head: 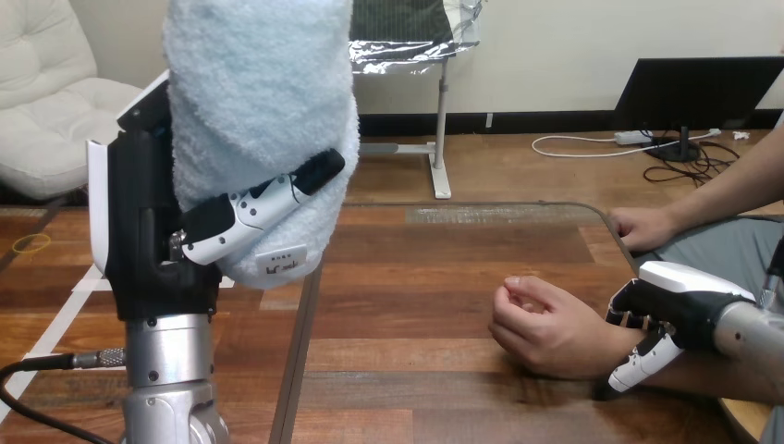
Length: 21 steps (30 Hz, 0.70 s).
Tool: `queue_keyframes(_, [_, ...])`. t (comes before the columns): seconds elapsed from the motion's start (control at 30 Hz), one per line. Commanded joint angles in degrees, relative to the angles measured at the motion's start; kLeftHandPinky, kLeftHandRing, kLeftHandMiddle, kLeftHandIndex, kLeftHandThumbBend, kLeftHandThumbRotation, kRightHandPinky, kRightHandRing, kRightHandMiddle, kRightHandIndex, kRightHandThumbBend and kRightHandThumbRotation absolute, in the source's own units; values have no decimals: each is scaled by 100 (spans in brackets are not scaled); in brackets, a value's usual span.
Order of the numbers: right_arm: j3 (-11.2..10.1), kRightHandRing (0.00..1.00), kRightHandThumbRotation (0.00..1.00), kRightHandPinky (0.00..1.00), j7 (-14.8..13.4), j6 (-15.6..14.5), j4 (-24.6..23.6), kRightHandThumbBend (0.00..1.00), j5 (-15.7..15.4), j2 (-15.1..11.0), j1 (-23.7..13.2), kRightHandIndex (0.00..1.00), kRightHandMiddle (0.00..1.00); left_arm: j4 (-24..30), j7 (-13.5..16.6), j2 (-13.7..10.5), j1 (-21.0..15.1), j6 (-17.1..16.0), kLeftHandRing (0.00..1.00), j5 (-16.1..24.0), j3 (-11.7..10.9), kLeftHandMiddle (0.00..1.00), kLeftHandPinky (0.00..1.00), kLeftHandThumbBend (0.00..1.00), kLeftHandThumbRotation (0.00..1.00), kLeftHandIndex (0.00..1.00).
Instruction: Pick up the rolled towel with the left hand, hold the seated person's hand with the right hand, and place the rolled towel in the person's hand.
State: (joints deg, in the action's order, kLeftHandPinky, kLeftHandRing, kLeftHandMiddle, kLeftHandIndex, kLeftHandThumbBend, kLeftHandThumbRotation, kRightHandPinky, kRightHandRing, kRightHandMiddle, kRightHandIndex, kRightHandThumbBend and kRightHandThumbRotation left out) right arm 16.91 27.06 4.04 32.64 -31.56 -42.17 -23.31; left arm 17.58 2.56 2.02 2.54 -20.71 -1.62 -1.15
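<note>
Head view: my left hand is clamped round the pale blue rolled terry towel, held high over the brown wooden table at the left. The roll stands upright with its long axis vertical and its tagged end down. My right hand curls over the wrist of the person's hand. Pickup looks done, but my right hand has yet to close on the wrist. Once it has, I carry the towel across, tip it level and lower it into that loosely curled palm.

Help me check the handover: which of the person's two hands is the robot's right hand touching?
The nearer hand, loosely curled: the right hand's fingers curl over its wrist. The farther hand rests alone at the table's edge.
</note>
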Motion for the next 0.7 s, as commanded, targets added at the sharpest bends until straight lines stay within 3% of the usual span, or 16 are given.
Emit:
queue_keyframes(0.0, [214, 49, 25, 39, 477, -214, -11, 91, 41, 167, 30, 60, 57, 45, 1, 16, -360, -98, 23, -23, -20, 30, 17, 55, 0, 36])
queue_keyframes(0.27, [242, 54, 24, 43, 890, -424, -85, 95, 28, 97, -96, 65, 62, 16, 0, 7, -369, -131, 23, 0, -22, 30, 17, 54, 0, 36])
queue_keyframes(0.67, [260, 57, 17, 44, 1003, -566, -117, 99, -76, 78, -186, 65, 63, 10, 12, 23, -367, -137, 23, 4, -19, 31, 17, 53, 0, 37])
